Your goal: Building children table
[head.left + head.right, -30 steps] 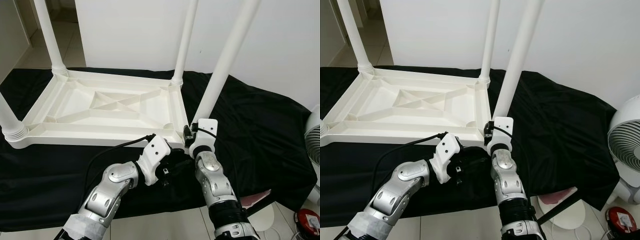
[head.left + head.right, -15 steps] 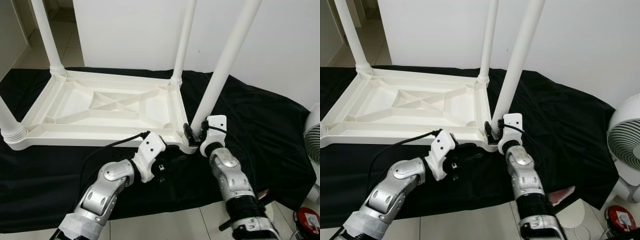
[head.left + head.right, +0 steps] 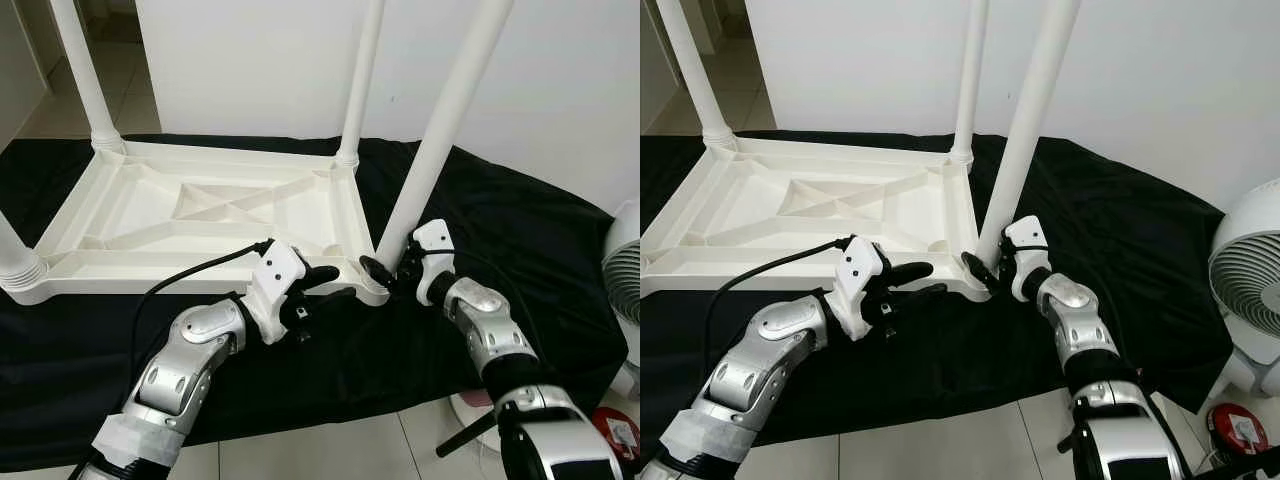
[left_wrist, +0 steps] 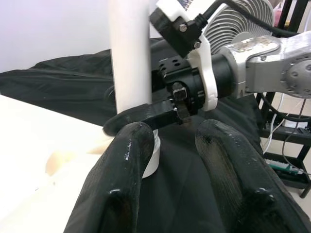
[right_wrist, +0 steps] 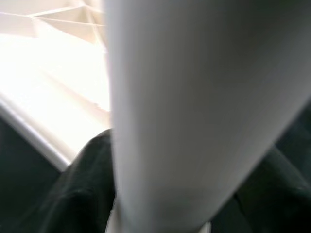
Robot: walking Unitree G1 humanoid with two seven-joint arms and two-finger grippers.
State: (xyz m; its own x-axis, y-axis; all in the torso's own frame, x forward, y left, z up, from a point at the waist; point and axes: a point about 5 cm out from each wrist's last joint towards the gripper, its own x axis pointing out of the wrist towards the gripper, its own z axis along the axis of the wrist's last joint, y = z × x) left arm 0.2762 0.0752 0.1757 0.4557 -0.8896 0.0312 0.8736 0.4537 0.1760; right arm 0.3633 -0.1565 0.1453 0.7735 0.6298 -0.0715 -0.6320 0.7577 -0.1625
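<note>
my right gripper [image 3: 385, 272] has swung out to the side and now clamps the base of the near table leg [image 3: 440, 125] at the upturned tabletop [image 3: 200, 215] corner on the black cloth [image 3: 530, 250]. my left gripper [image 3: 325, 285], fingers apart and empty, has come up beside that corner. the smooth, round plastic leg looks seated; the top is ribbed underneath.

This looks like a room in a home. The floor [image 3: 330, 450] is laid with pale glossy tiles, and plain white walls [image 3: 250, 60] rise at the far side. A black cloth [image 3: 1140, 250] is spread over a table, and a white household fan [image 3: 1250, 290] stands on the tiles at the right. An opening at the far left shows more tiled floor.
</note>
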